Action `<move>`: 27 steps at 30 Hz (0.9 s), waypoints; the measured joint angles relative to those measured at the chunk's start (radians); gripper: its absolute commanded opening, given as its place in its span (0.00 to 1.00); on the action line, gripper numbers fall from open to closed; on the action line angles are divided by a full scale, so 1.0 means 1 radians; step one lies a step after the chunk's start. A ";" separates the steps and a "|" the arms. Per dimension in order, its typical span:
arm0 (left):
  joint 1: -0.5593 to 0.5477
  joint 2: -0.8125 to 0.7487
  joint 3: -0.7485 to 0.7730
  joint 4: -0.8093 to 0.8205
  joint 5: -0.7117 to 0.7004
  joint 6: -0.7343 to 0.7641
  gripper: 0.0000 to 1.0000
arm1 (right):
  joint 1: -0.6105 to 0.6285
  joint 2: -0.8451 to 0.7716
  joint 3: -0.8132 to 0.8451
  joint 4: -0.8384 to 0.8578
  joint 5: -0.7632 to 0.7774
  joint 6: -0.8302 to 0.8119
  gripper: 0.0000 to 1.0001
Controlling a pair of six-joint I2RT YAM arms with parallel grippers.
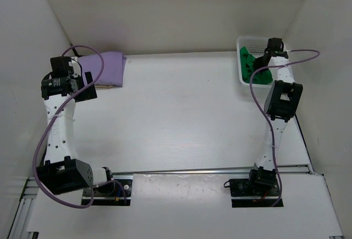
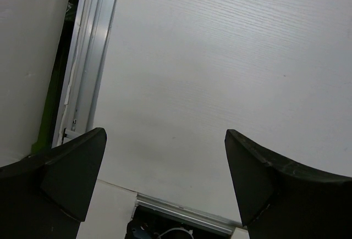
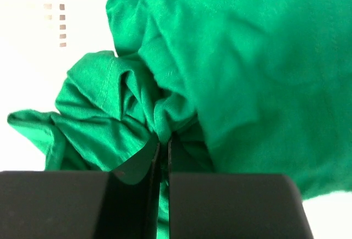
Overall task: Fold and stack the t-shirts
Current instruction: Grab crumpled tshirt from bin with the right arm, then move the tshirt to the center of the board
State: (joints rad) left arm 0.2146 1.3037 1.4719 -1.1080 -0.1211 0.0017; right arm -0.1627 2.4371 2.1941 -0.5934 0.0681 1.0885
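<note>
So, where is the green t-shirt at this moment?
In the top view the green t-shirt lies in the white basket at the far right of the table, pinched by the right gripper.

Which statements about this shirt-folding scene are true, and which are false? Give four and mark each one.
1. The right hand is shut on the green t-shirt. True.
2. The left hand holds the purple t-shirt. False: it is open and empty, above the table.
3. The green t-shirt lies in the white basket. True.
4. The purple t-shirt lies at the table's far right. False: it lies at the far left in the top view.
</note>
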 measured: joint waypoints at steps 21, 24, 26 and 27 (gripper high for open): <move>0.058 -0.369 -0.076 -0.006 0.079 0.000 1.00 | 0.566 -1.052 -0.053 0.399 0.402 -0.756 0.00; 0.069 -0.377 -0.076 -0.006 0.100 0.000 1.00 | 0.635 -1.222 -0.196 0.433 0.317 -0.684 0.00; 0.071 -0.376 -0.076 -0.006 0.116 0.000 1.00 | 0.668 -1.313 -0.318 0.452 0.277 -0.592 0.02; 0.072 -0.373 -0.076 -0.005 0.124 0.000 1.00 | 0.679 -1.342 -0.373 0.455 0.264 -0.546 0.11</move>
State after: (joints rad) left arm 0.2863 0.9302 1.3956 -1.1133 0.0029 0.0013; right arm 0.5163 1.0946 1.8214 -0.1387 0.3325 0.5423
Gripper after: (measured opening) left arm 0.998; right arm 0.035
